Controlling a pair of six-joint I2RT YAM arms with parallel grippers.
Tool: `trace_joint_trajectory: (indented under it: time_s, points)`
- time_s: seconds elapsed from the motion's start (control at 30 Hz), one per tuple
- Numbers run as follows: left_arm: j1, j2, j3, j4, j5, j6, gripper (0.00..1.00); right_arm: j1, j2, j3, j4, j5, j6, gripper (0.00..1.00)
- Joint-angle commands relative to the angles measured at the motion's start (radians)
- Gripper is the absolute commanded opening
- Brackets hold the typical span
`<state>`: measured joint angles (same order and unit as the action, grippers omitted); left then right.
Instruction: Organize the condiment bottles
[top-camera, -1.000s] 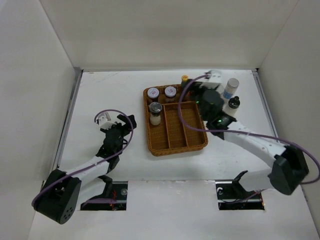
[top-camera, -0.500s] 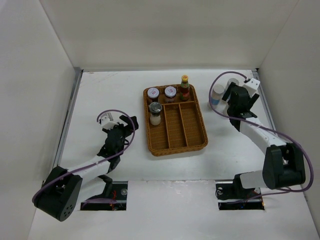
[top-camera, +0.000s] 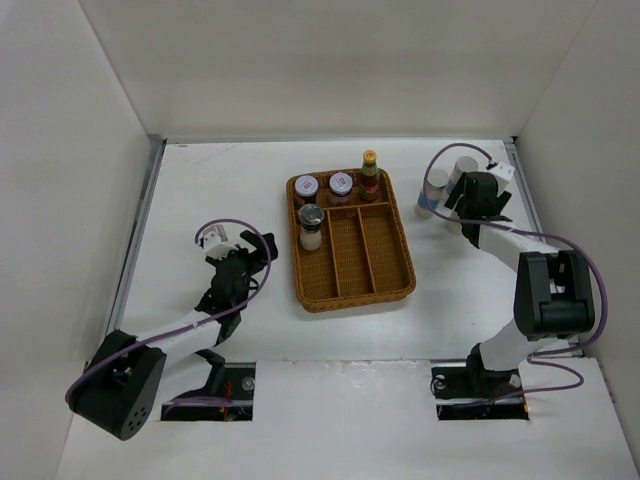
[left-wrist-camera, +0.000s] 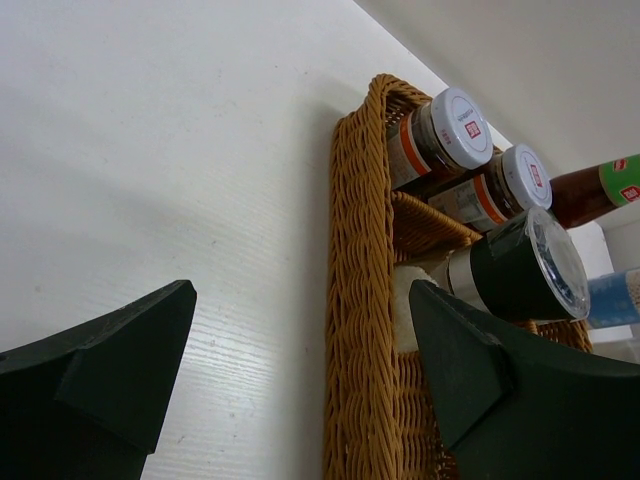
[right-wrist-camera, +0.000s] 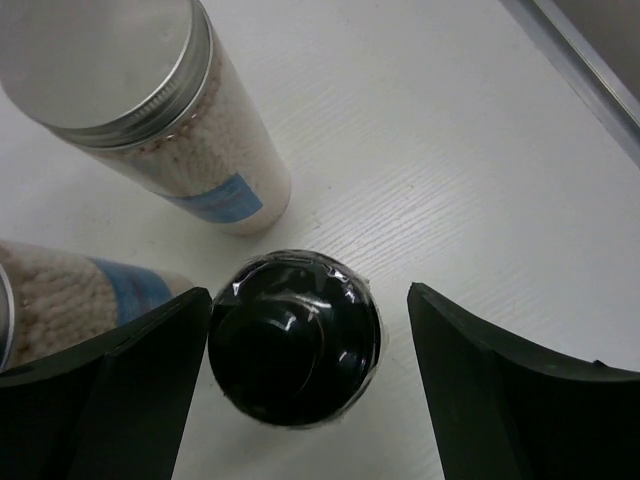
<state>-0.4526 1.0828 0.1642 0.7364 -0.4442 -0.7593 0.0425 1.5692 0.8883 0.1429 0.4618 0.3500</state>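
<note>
The brown wicker tray (top-camera: 385, 280) holds two pale-lidded jars (top-camera: 306, 187) (top-camera: 341, 184), the red-brown sauce bottle (top-camera: 370, 176) and a dark-capped shaker (top-camera: 311, 226) along its far end. Two white blue-banded cylinders (top-camera: 434, 190) (top-camera: 462, 168) stand at the far right. My right gripper (top-camera: 478, 200) is open beside them. In the right wrist view it (right-wrist-camera: 305, 375) straddles the black cap of the second shaker (right-wrist-camera: 295, 340), its left finger (right-wrist-camera: 110, 390) close against the cap. Both cylinders (right-wrist-camera: 150, 110) (right-wrist-camera: 60, 290) show there. My left gripper (top-camera: 250, 255) is open and empty, left of the tray.
White walls enclose the table on three sides. A metal rail (right-wrist-camera: 590, 70) runs along the table's right edge near my right gripper. In the left wrist view the tray's woven rim (left-wrist-camera: 360, 300) lies between my open fingers, with the jars (left-wrist-camera: 450, 130) and shaker (left-wrist-camera: 520, 265) beyond.
My right gripper has swung from over the tray's far right corner to the bottles at the far right and now straddles the shaker. The left arm has barely moved.
</note>
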Motion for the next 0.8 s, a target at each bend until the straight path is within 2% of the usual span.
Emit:
trace_joint_trajectory:
  time_s: [0.0,0.1,0.17,0.3,0.5,0.63,0.77]
  points:
    - [0.004,-0.018,0.028,0.049,0.006,-0.008,0.89,-0.017,0.025,0.052,0.066,-0.048,0.020,0.82]
    - [0.001,-0.008,0.031,0.049,0.004,-0.006,0.89,-0.017,0.009,0.020,0.122,-0.038,0.026,0.60]
    - [0.002,-0.004,0.031,0.049,0.010,-0.006,0.89,-0.013,-0.027,-0.008,0.152,-0.032,0.032,0.50]
    - [-0.005,0.000,0.035,0.049,0.005,-0.006,0.89,0.068,-0.196,-0.066,0.098,0.076,0.032,0.50]
    - [-0.014,0.011,0.038,0.054,0.010,-0.006,0.89,0.252,-0.397,-0.040,-0.049,0.155,-0.031,0.53]
    - [-0.014,-0.006,0.034,0.055,0.004,-0.005,0.89,0.415,-0.407,0.001,-0.059,0.146,-0.040,0.54]
    - [-0.007,0.002,0.035,0.055,0.012,-0.005,0.89,0.565,-0.293,0.073,0.059,0.068,-0.060,0.55]
